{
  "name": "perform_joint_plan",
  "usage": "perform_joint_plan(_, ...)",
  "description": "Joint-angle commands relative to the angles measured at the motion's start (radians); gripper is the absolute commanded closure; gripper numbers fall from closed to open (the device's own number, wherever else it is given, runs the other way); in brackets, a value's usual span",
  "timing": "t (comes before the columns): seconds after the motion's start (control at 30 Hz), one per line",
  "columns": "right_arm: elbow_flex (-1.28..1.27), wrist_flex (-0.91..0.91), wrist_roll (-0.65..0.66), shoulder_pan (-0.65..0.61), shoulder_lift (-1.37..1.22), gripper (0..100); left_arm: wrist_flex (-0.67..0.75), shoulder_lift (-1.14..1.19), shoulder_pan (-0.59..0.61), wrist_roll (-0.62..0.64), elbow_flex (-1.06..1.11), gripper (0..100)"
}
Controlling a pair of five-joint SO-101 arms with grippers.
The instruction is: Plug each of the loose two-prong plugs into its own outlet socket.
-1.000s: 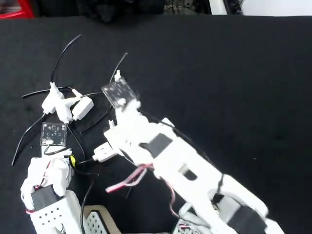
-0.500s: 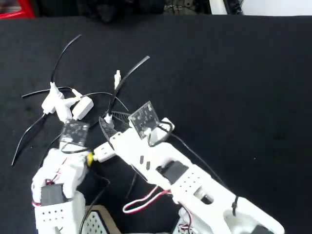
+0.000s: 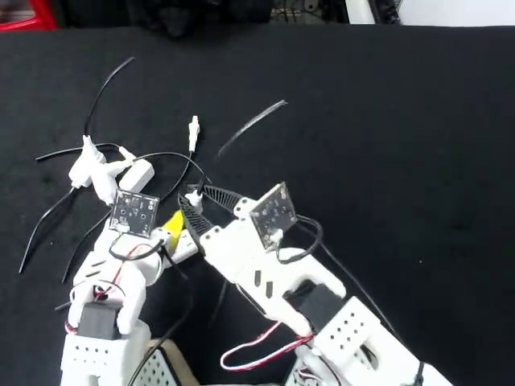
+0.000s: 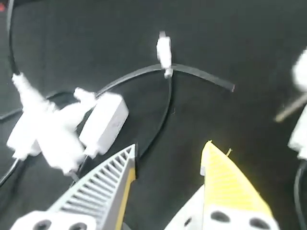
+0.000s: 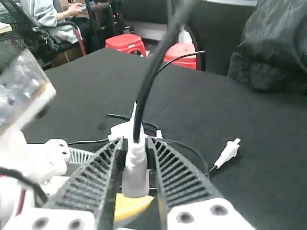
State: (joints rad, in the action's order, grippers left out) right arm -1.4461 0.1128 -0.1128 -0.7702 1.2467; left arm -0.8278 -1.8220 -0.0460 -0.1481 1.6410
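On the black counter [image 3: 402,121], the right jaws clench a white plug [image 5: 135,167] with its black cord [image 5: 146,84] rising, the left jaws beside them stand spread apart, a cluster of white connectors [image 4: 103,122] lies just beyond, and farther off a small loose plug [image 4: 163,48].

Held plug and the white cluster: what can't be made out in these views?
The plug, its prongs: right wrist view, hidden inside the right hand; high view, covered by that hand.
The white cluster: left wrist view, smeared; high view, too small to tell plugs from sockets or which are mated.
The cable above the plug: high view, a motion-blurred streak, so its course is unclear.
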Motion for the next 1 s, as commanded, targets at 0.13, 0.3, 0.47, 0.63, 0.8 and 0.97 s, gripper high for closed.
perform_joint_plan(0.13, 0.002, 0.005, -0.008, 0.028, 0.033, 98.7, 0.046, -0.005, -0.139, 0.021, -0.061, 78)
perform_joint_plan(0.3, -0.015, 0.009, -0.081, 0.029, 0.033, 98.7, 0.044, -0.005, -0.143, 0.109, -0.143, 78)
perform_joint_plan(0.47, -0.018, 0.015, -0.086, 0.029, 0.033, 98.7, 0.043, -0.005, -0.145, 0.132, -0.2, 78)
perform_joint_plan(0.63, 0.031, 0.12, -0.086, 0.029, 0.033, 98.7, 0.049, -0.005, -0.11, 0.158, -0.205, 78)
perform_joint_plan(0.8, 0.077, 0.204, -0.087, 0.029, 0.031, 98.7, 0.051, -0.005, -0.082, 0.161, -0.214, 78)
perform_joint_plan(0.97, 0.088, 0.213, -0.081, 0.029, 0.031, 98.7, 0.043, -0.005, -0.082, 0.161, -0.211, 78)
